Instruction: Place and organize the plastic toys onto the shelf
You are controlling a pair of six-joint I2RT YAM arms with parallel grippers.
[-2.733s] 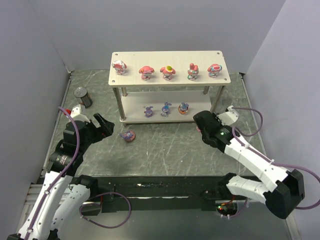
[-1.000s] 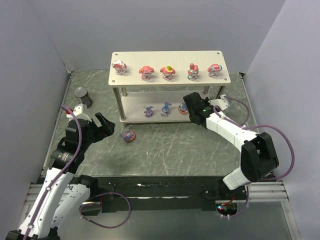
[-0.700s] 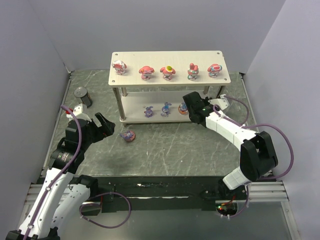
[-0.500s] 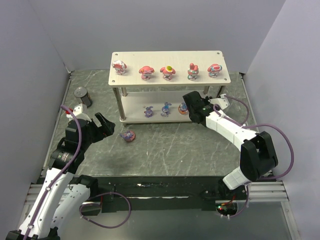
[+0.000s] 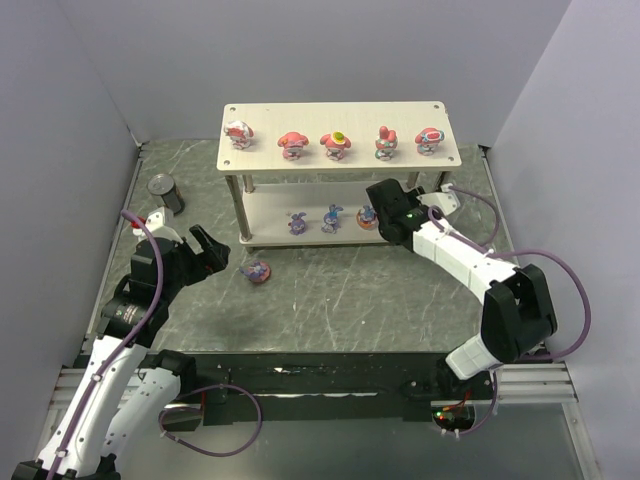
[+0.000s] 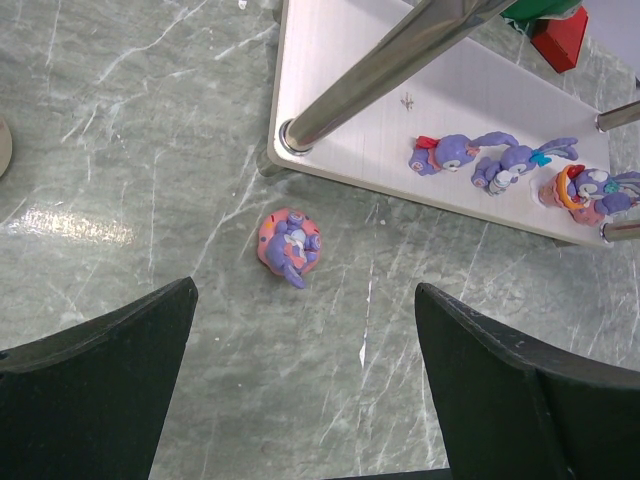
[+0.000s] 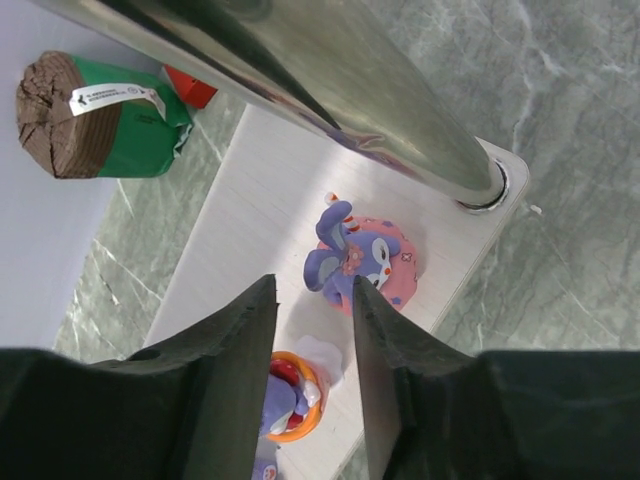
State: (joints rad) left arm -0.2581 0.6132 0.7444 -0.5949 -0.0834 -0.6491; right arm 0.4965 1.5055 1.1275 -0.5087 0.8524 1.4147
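The stray toy (image 6: 290, 242) just off a leg of the shelf (image 6: 340, 100) looks light, hard, slick — best pinched across its round pink base. The left gripper (image 6: 305, 300) gapes wide; the right gripper (image 7: 312, 292) is narrowly parted, empty.

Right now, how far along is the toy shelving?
Done: five pink toys atop the shelf, four purple ones on its lower board. In hand: nothing; the right gripper is open beside one. Remaining: one toy on the table, under the open left gripper.
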